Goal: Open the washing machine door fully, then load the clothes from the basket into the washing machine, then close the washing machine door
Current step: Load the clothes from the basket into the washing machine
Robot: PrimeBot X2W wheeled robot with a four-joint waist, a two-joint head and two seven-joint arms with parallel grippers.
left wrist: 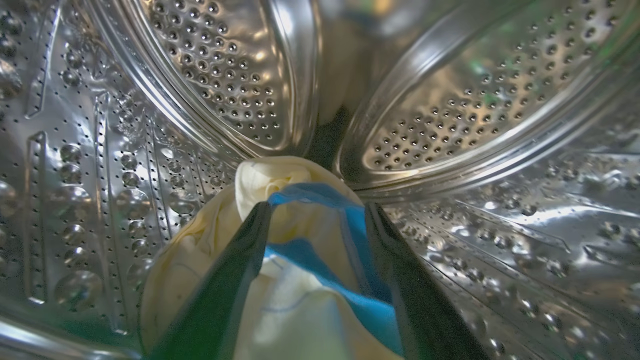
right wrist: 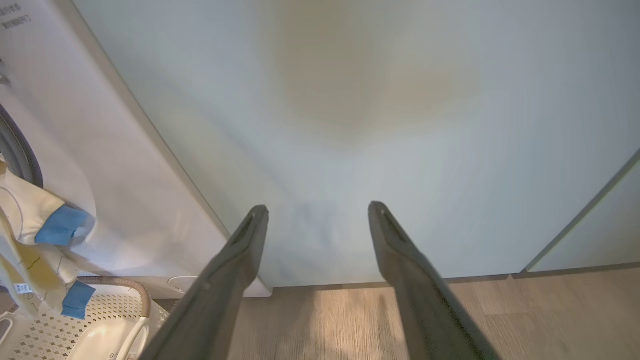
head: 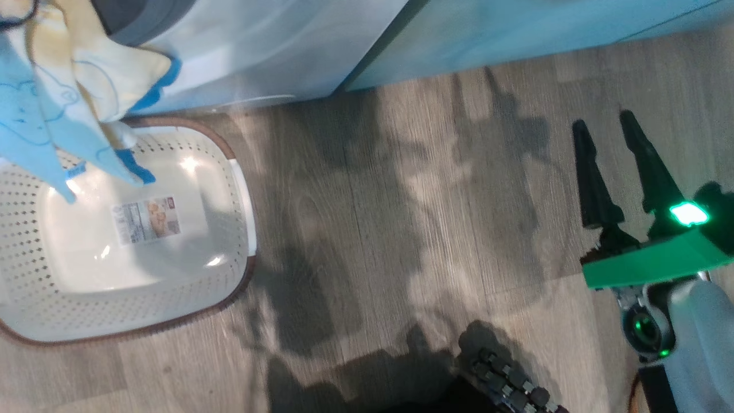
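Note:
My left gripper (left wrist: 317, 207) is inside the washing machine's perforated steel drum (left wrist: 450, 100), open, with a pale yellow and blue garment (left wrist: 300, 310) lying loose between and under its fingers. More clothes (head: 86, 74) hang out of the white washing machine (head: 258, 51) over the white basket (head: 229, 269), which stands on the floor against it. The hanging clothes (right wrist: 30, 220) and the basket's brown rim (right wrist: 135, 295) are at the left in the right wrist view. My right gripper (head: 603, 119) hovers open and holds nothing, well right of the basket. The washing machine door is out of view.
A pale green cabinet (head: 516, 34) stands right of the washer, and my right gripper (right wrist: 317, 207) points at its front (right wrist: 350, 125). Wooden floor (head: 401, 229) stretches between the basket and my right arm. Dark parts of my own base (head: 504, 384) sit at the bottom edge.

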